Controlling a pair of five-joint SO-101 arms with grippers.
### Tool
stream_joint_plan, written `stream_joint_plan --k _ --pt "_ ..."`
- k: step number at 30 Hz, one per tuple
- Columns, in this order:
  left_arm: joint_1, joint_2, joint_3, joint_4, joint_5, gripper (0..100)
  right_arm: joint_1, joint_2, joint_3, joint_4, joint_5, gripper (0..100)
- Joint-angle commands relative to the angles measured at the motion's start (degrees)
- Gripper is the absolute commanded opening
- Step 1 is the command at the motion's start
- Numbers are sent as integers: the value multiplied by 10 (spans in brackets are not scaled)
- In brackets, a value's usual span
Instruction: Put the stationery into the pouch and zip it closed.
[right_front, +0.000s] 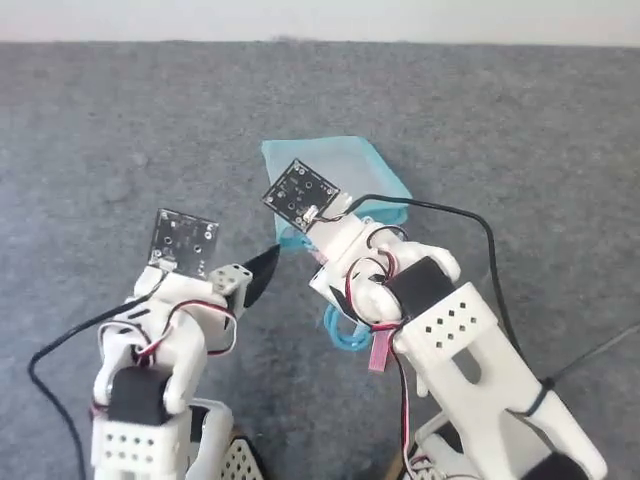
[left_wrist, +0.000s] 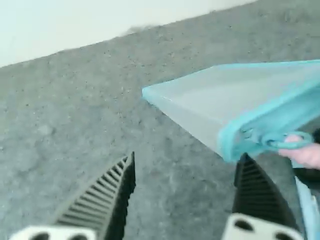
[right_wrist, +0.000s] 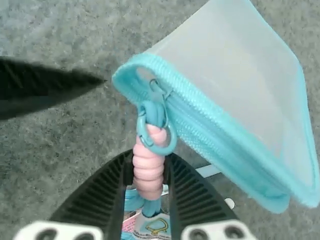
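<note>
The task may be close to its start. The translucent pale-blue mesh pouch with a turquoise zip border (right_wrist: 240, 85) lies on the grey felt-covered table (right_front: 120, 130), and its near corner seems tipped up towards the arms. The turquoise zip slider (right_wrist: 156, 90) sits right at that corner. The run of teeth leading away from it looks meshed along all that shows, so the zip is judged closed or very nearly so (the far end of the track is out of sight). Whether the stationery is inside cannot be told through the mesh.

The right hand (right_wrist: 148, 161) is narrow and pinches the pink ribbed pull charm (right_wrist: 147, 175), which hangs from the slider by a turquoise ring (right_wrist: 171, 137). The left hand (left_wrist: 188, 159) is spread wide and holds nothing. It hovers just beside the slider corner, with one black fingertip near the turquoise edge and a small gap between them.

If the stationery is still outside, what is left is to open the pouch, put it in and zip the pouch closed.

As for room, the pouch sits mid-table, well apart from the pale wall strip (right_front: 320, 20) at the far edge, and grey felt stretches wide on both sides of it. The tight spot is between the two hands, which crowd the same corner. A black cable (right_front: 470, 222) also arcs over the right arm near the pouch.
</note>
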Motion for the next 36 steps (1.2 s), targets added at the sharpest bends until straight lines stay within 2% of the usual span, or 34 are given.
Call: stream_joint_plan --k 1,16,19,36 --pt "-4 -8 14 -40 0 306 5 -28 -8 4 -7 6" --pt "1 -7 16 -48 1 306 -29 -28 -9 14 -10 6" --pt "20 -7 22 -47 2 306 -28 -28 -10 14 -11 6" --pt "19 -7 70 -103 -1 306 -30 -42 -26 50 -8 6"
